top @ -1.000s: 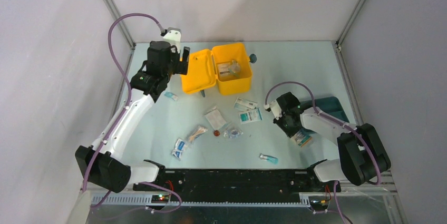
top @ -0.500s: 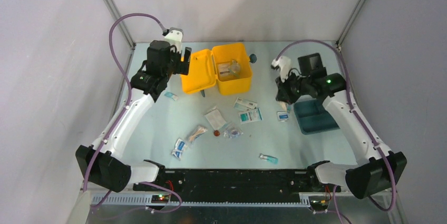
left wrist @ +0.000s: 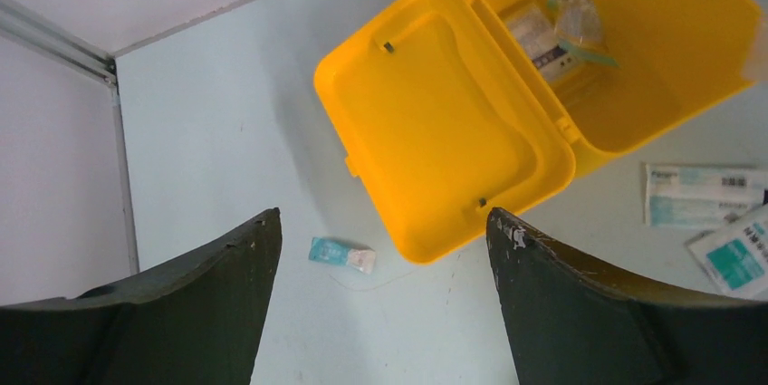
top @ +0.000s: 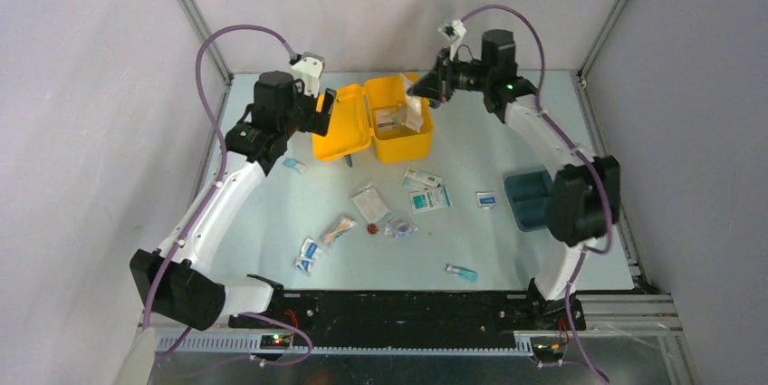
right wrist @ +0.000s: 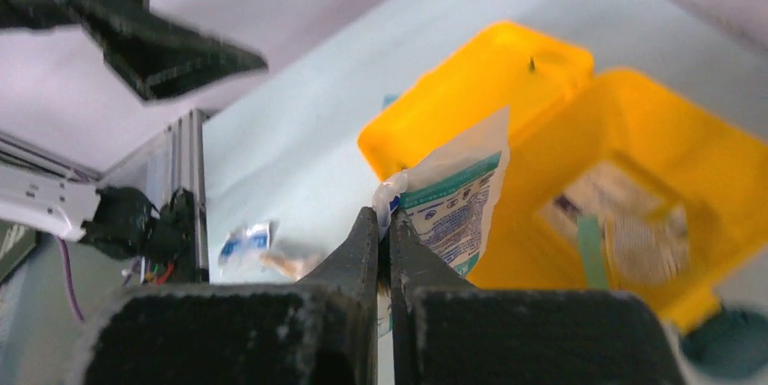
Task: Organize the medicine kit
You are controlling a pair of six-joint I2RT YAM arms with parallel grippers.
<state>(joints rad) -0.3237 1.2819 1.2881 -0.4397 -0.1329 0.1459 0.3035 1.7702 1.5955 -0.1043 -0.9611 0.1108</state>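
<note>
The right gripper (right wrist: 380,217) pinches 1 sachet (right wrist: 457,199) above the open medicine kit (right wrist: 634,131) at the worktop's (top: 272,213) far edge, apparently to drop it in, while the left gripper (left wrist: 380,217) hovers spread.

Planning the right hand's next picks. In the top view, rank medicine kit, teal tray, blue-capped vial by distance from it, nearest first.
1. medicine kit, beneath the right hand and its sachet, far centre.
2. teal tray, right side, mid-table.
3. blue-capped vial, near edge, right of centre.
</note>
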